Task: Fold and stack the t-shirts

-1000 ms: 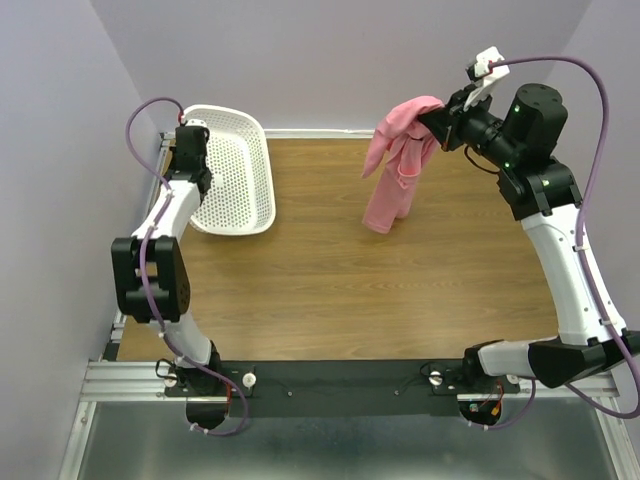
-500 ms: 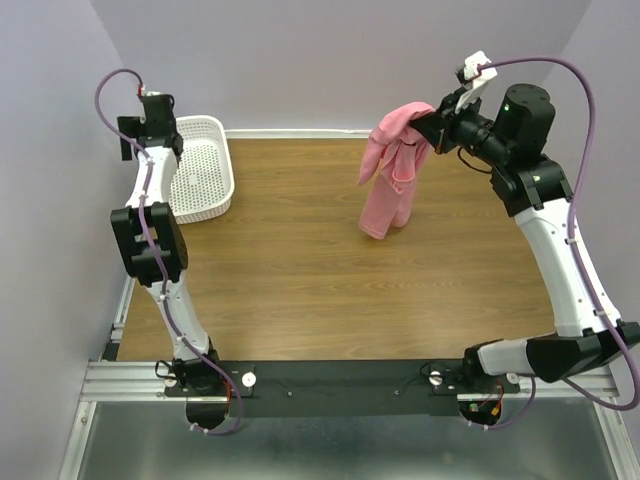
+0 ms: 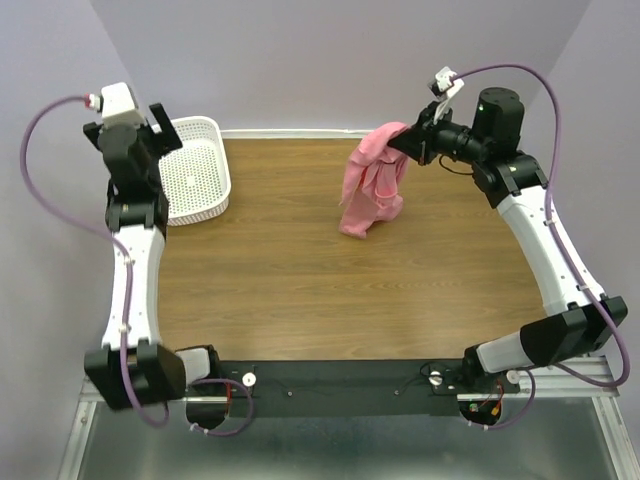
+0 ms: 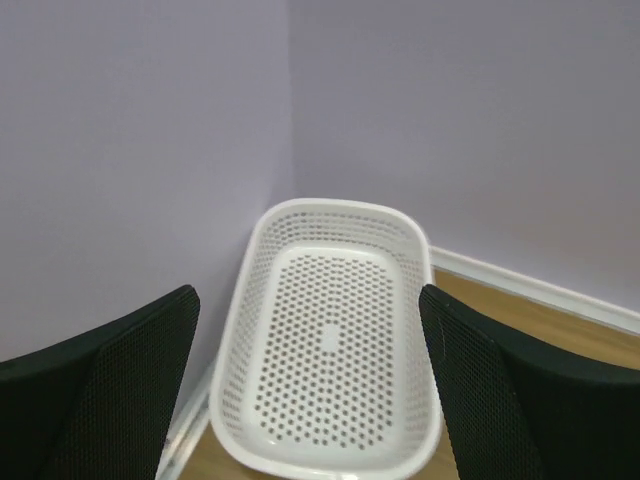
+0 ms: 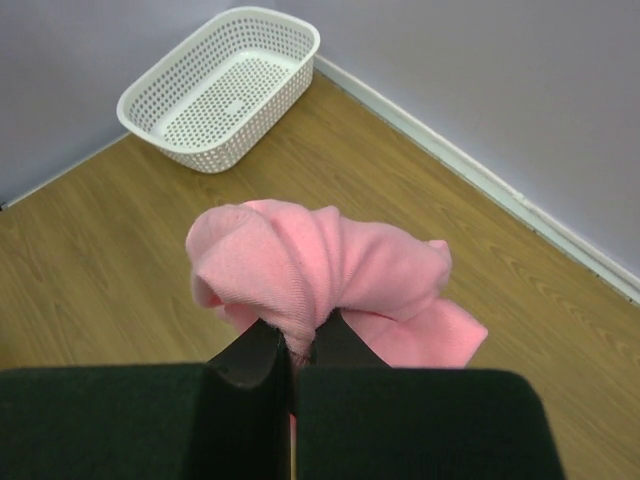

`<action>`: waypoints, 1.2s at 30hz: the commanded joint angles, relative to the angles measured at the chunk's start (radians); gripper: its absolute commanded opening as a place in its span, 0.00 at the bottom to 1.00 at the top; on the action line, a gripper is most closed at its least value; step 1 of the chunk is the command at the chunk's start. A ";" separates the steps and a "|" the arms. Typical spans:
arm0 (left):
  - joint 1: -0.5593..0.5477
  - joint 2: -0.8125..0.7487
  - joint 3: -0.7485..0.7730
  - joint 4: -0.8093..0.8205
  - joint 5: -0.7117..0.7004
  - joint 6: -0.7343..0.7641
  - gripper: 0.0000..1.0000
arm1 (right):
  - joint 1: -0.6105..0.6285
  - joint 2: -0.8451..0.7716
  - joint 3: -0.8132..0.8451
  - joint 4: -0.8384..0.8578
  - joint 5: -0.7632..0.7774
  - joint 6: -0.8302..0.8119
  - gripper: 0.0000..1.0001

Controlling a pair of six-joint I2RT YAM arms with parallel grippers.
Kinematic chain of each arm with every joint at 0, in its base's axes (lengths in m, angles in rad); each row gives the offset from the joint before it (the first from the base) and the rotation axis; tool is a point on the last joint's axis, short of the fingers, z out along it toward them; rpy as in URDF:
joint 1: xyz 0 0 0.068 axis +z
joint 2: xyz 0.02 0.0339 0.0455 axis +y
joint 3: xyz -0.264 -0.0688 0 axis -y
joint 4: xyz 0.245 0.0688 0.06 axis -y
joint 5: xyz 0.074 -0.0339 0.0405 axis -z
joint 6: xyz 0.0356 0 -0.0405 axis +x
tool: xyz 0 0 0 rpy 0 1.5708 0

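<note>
My right gripper (image 5: 295, 345) is clamped tight on a bunched wad of the salmon-pink t-shirt (image 5: 320, 262), holding it up over the far middle of the wooden table (image 3: 300, 285). The rest of the shirt hangs below the pinch in a long, twisted drape. From the top view I cannot tell whether its lowest end rests on the wood or hangs just clear of it. My left gripper (image 3: 158, 128) has its jaws spread wide and holds nothing. It is raised at the far left corner, above the white perforated basket (image 4: 250, 290), well apart from the shirt.

I judge the shirt light and completely limp: soft knit cotton that sags and folds over itself, with no stiffness to keep a shape. It should not slip out of a firm pinch, and it will not break. It will stretch and swing, though, and a one-point grip like this one only gives me a rope of cloth.

To fold it I need it flat, so I want a second hold with the free gripper. A shoulder seam or a hem corner would serve best, taken through one or two layers rather than a thick wad. In this tangle I cannot pick out the collar, sleeves or hem with any certainty.
</note>
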 commanded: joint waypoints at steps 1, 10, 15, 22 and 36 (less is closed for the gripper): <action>-0.001 -0.179 -0.283 0.179 0.369 -0.105 0.98 | -0.002 0.020 -0.082 0.031 -0.021 -0.028 0.01; -0.077 -0.466 -0.710 0.364 0.761 -0.219 0.98 | -0.013 0.069 -0.305 0.014 0.264 -0.146 1.00; -0.382 -0.405 -0.673 0.303 0.579 -0.225 0.91 | -0.093 0.025 -0.420 0.034 0.209 -0.147 1.00; -0.777 0.012 -0.560 0.284 0.240 -0.323 0.82 | -0.145 0.055 -0.556 0.034 -0.038 -0.150 0.99; -0.880 0.395 -0.248 0.296 0.132 0.240 0.82 | -0.162 0.224 -0.567 0.034 -0.102 -0.157 0.90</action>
